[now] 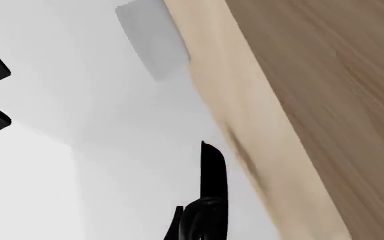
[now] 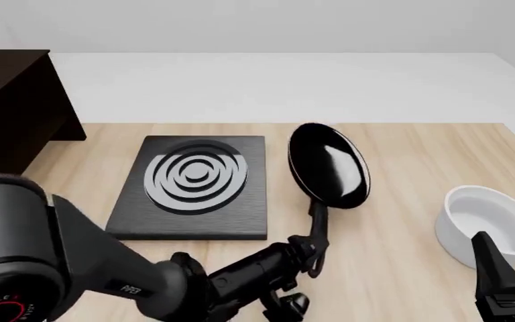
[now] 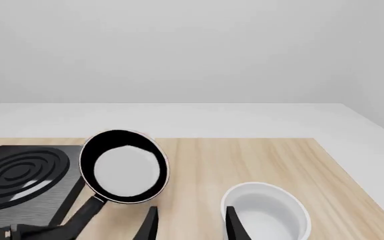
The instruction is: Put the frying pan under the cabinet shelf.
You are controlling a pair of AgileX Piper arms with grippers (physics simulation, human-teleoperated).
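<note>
Altogether one frying pan (image 2: 329, 163) (handle clenched by left pincer (image 2: 314, 249)), one bowl (image 2: 487, 223), right pincer (image 3: 190, 220) released.

A light wooden table (image 2: 401, 154) carries a square black stove plate with grey rings (image 2: 195, 188), a white round bowl (image 2: 485, 221) near its right edge, and a large dark brown wooden cabinet (image 2: 11, 107) at far left.

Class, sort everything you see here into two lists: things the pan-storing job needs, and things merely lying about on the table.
Needed for the job:
- frying pan, tilted up, its handle in the left gripper
- cabinet shelf, at the far left

Just lying about:
- stove plate, left of the pan
- white bowl, near the right gripper, which is open and holds nothing
</note>
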